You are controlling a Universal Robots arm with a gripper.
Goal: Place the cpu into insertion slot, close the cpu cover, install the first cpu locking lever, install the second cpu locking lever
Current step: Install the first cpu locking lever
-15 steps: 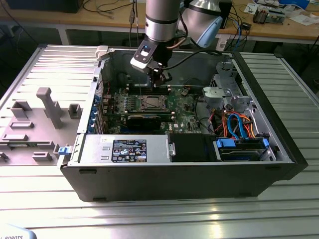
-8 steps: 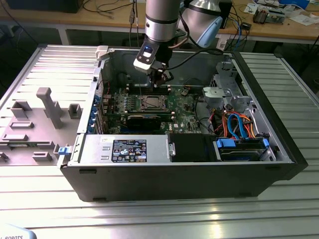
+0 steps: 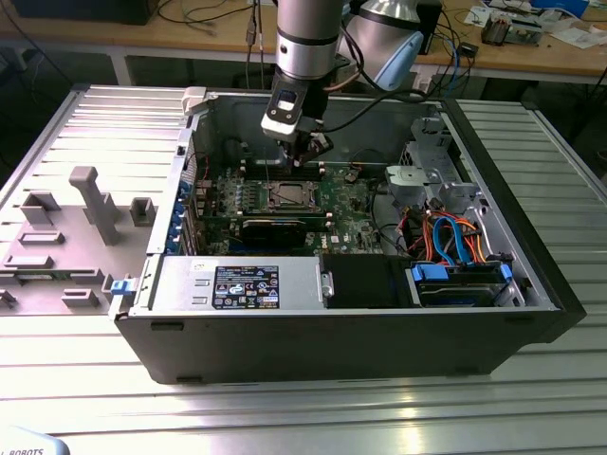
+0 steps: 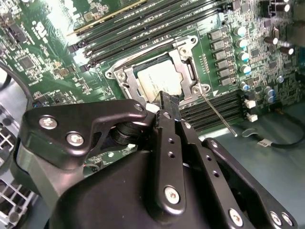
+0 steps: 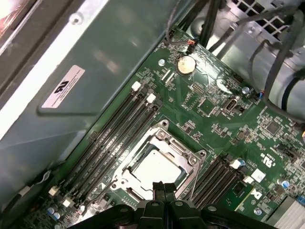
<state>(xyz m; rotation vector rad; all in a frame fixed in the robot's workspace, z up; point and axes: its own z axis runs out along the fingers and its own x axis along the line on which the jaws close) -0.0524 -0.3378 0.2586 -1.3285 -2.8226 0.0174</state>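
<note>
Exterior view shows the computer case (image 3: 332, 343) around the tool (image 3: 307, 152).

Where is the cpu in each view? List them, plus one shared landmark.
Exterior view: the cpu sits directly under the fingers.
Second wrist view: cpu just beyond the fingers, framed by the cpu cover.
First wrist view: cpu likewise.
Shared landmark: black RAM slots flanking it.

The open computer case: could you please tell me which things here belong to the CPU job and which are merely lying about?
Job in hand:
cpu, in the insertion slot
cpu cover, down over it
locking lever, a thin rod sticking out
gripper, shut, at the slot's edge

Lying about:
RAM slots
graphics card
coin battery
drive cables
grey fixtures beside the case
</note>
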